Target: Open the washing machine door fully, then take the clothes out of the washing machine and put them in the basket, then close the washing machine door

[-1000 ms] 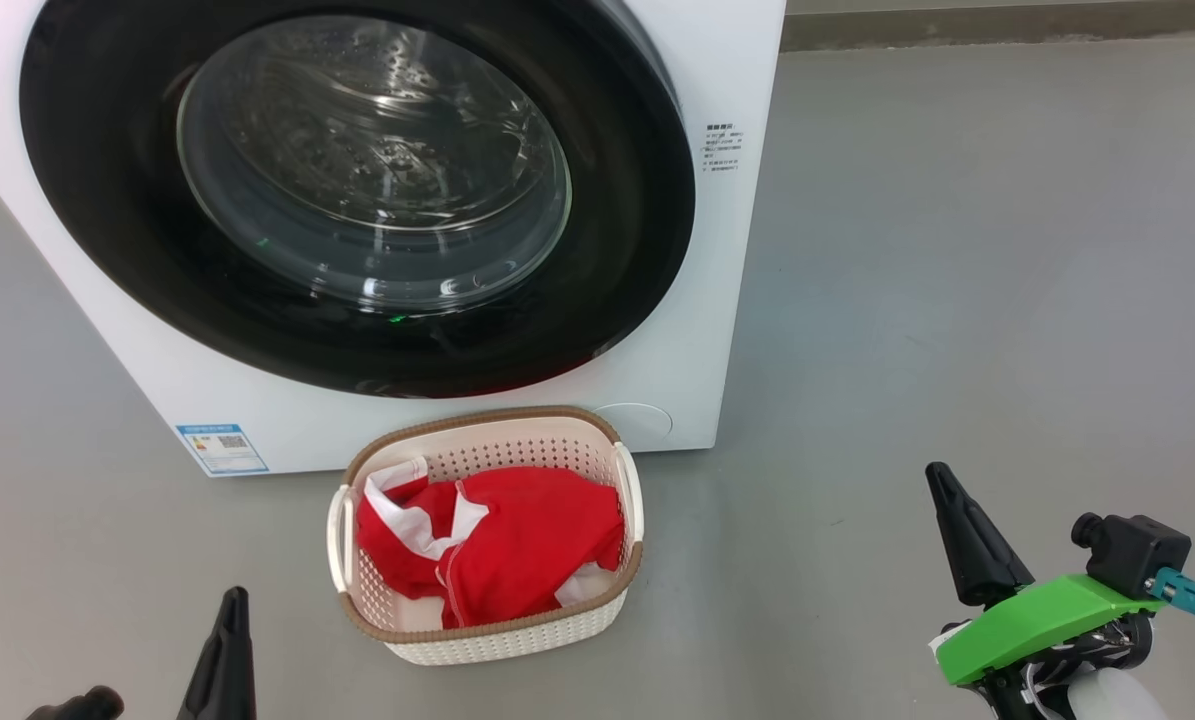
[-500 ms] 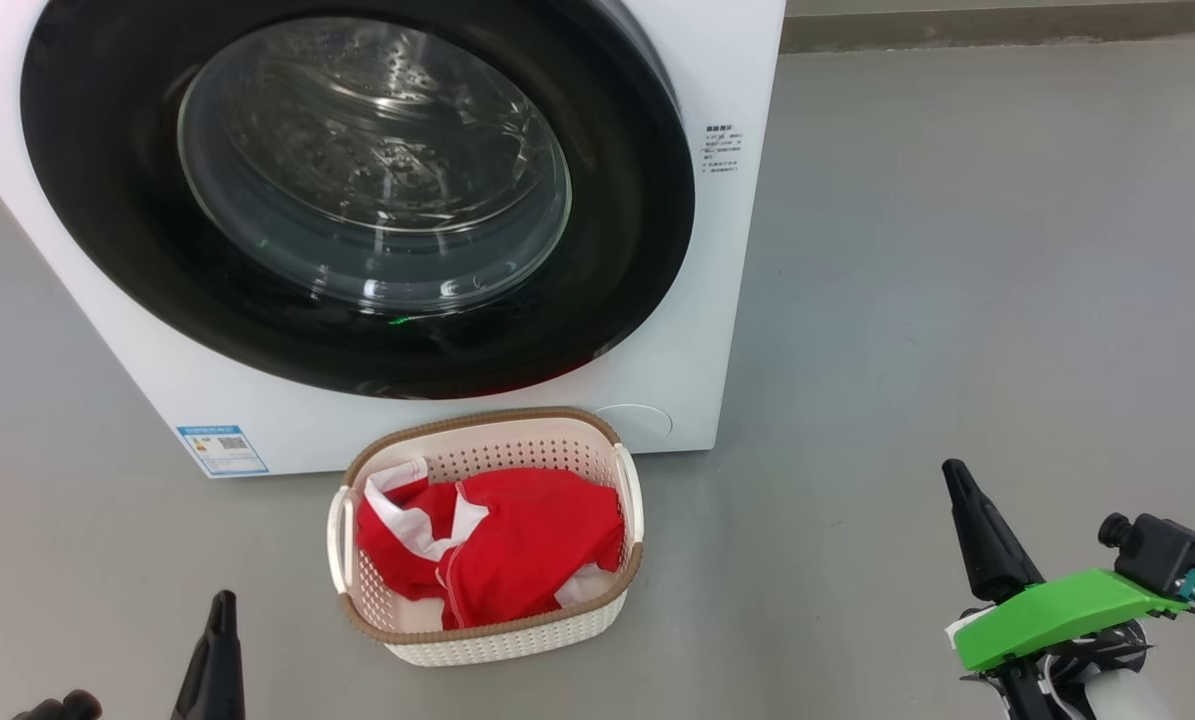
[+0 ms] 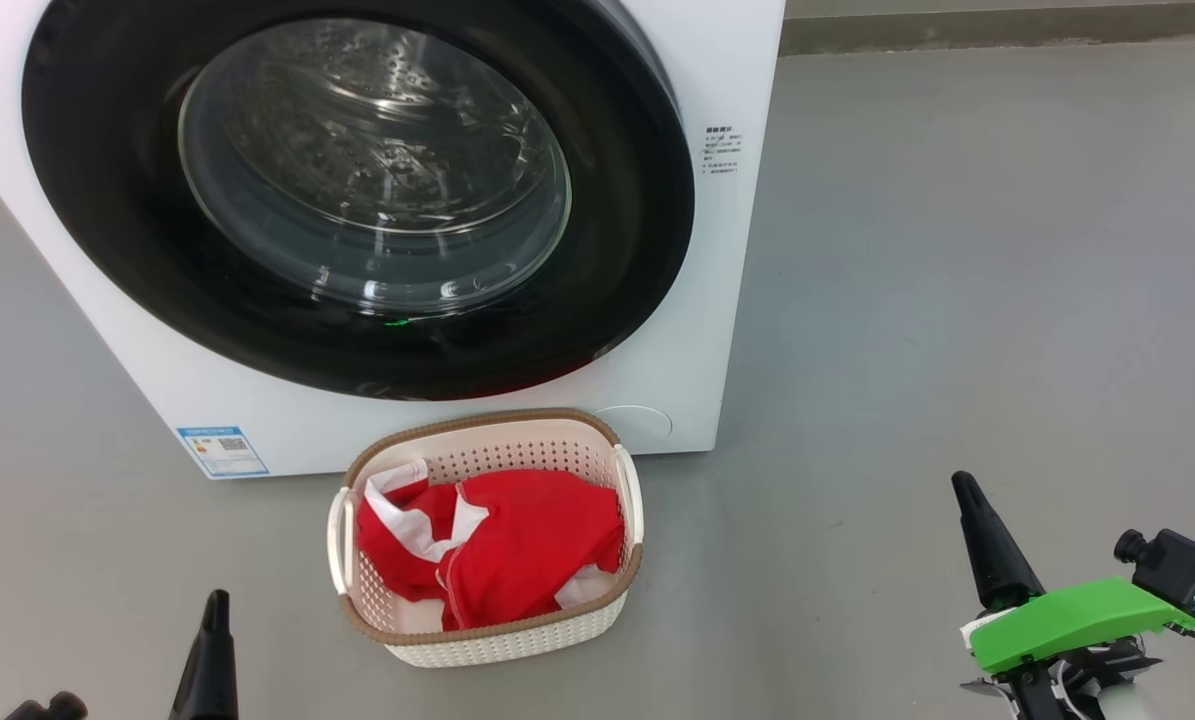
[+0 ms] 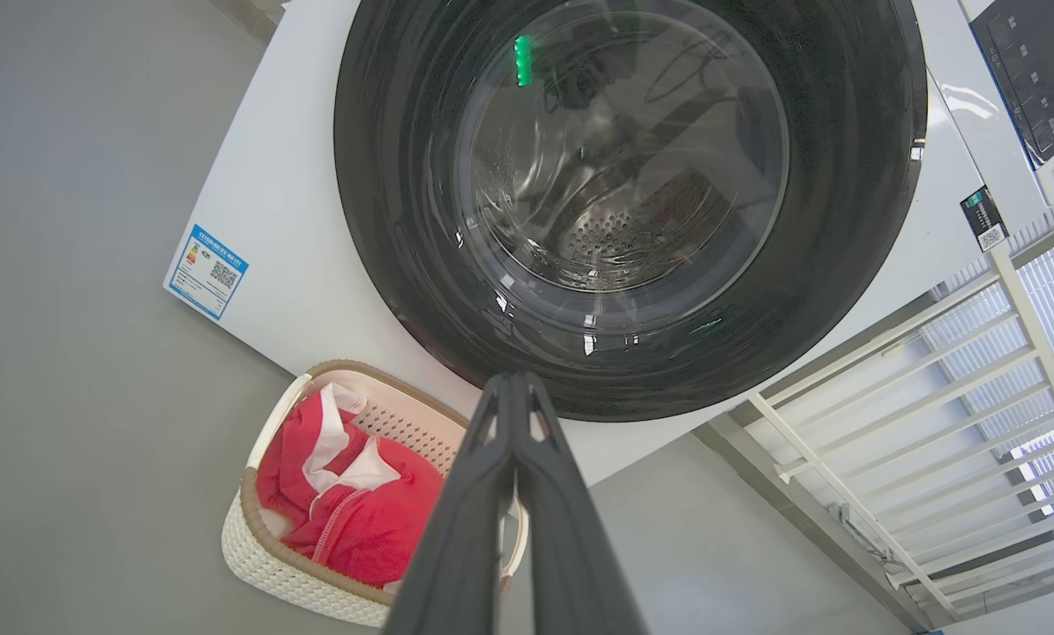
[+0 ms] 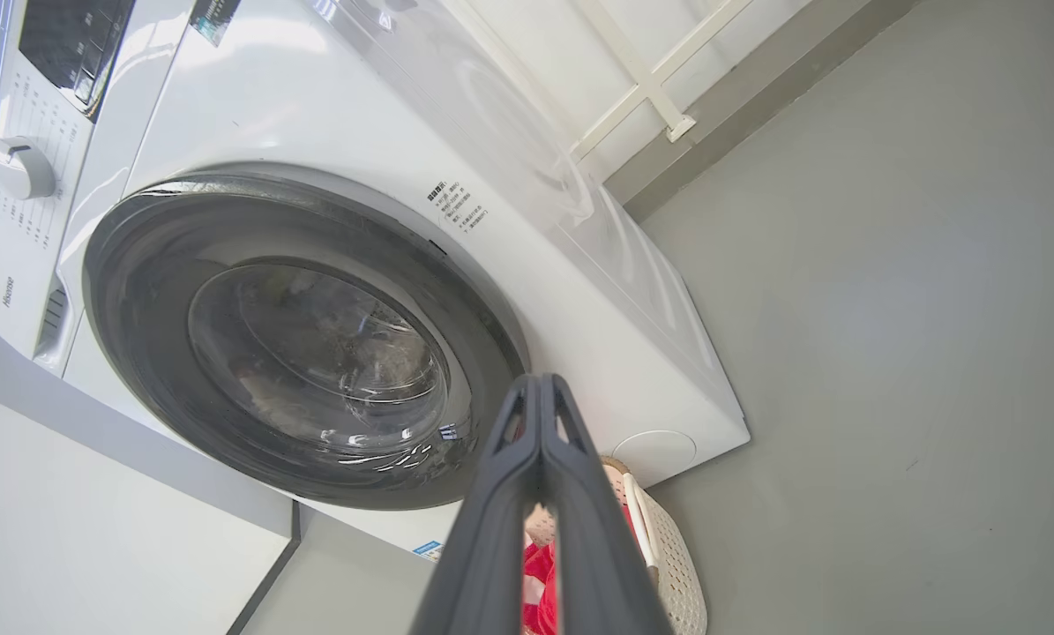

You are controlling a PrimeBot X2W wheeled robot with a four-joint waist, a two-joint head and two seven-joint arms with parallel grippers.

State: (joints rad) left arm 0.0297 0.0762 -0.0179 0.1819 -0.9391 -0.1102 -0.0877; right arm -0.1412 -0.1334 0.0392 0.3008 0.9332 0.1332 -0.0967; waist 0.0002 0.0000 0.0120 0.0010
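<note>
Two claws: the left claw and the right claw are both clenched. In each wrist view the two dark fingers meet only at their tips, with nothing between them.
Change, left claw: its tip sits lower in the head view than a second ago and a little further left, so less of the finger rises above the bottom edge.
Change, right claw: its tip has moved down and to the right, and the green wrist cover has moved with it towards the lower right corner.
Unchanged: the washing machine, the basket and the clothes keep their places in the head view.
Washing machine door: closed flat against the machine front; the perforated steel drum shows through the glass.
Clothes: red fabric with white trim, heaped inside the basket and covering most of its floor.
Basket: upright on the grey floor, just in front of the machine's lower edge, below the door rim and to the right of the blue label.
Basket and left claw: the basket lies ahead and to the right of the tip, near but apart.
Basket and right claw: the basket lies to the left of the tip, well apart, with bare floor between them.
</note>
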